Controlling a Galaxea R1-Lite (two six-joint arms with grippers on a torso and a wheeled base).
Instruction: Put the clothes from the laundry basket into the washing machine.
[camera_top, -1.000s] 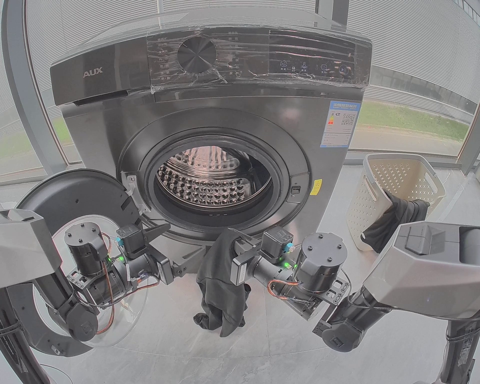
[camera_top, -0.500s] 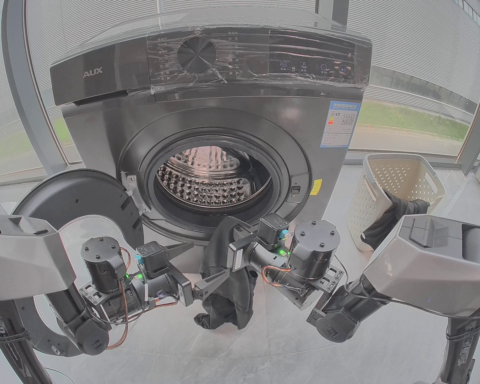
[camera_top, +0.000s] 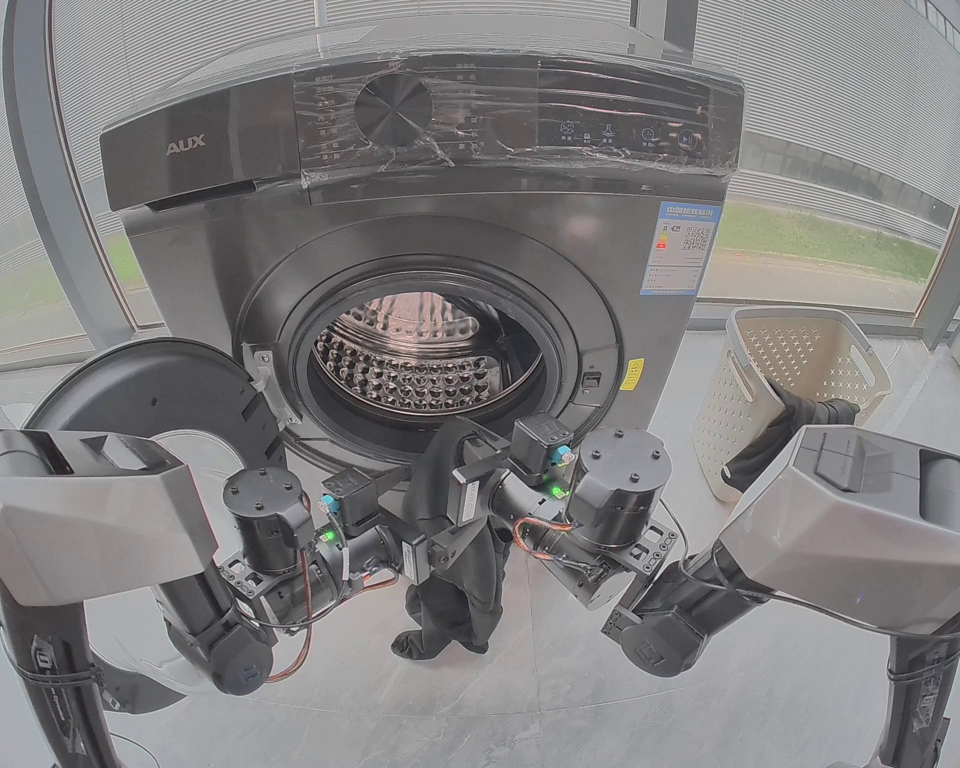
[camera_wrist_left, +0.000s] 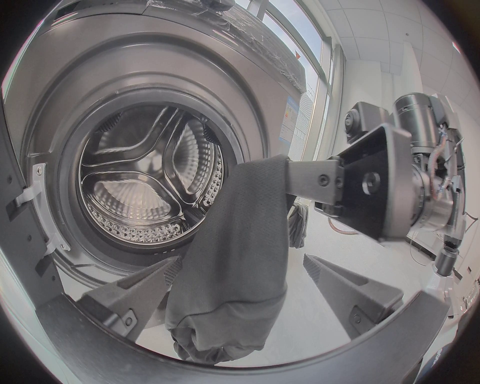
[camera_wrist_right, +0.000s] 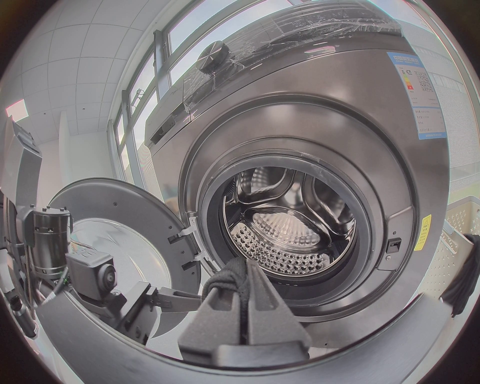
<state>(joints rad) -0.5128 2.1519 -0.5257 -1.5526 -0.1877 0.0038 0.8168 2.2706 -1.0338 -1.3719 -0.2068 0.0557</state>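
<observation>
One dark cloth (camera_top: 452, 595) hangs pinched in my right gripper (camera_wrist_right: 243, 274), and my left gripper (camera_wrist_left: 240, 261) sits wide open around it, likely to help.

Grey angular arm shells (camera_top: 95, 515), black screw-topped motors (camera_top: 262, 510), orange cables (camera_top: 527, 524), green lights (camera_top: 326, 536)

Brand lettering (camera_top: 186, 145), blue label (camera_top: 681, 248), yellow sticker (camera_top: 632, 374) on washing machine (camera_top: 225, 265)
</observation>
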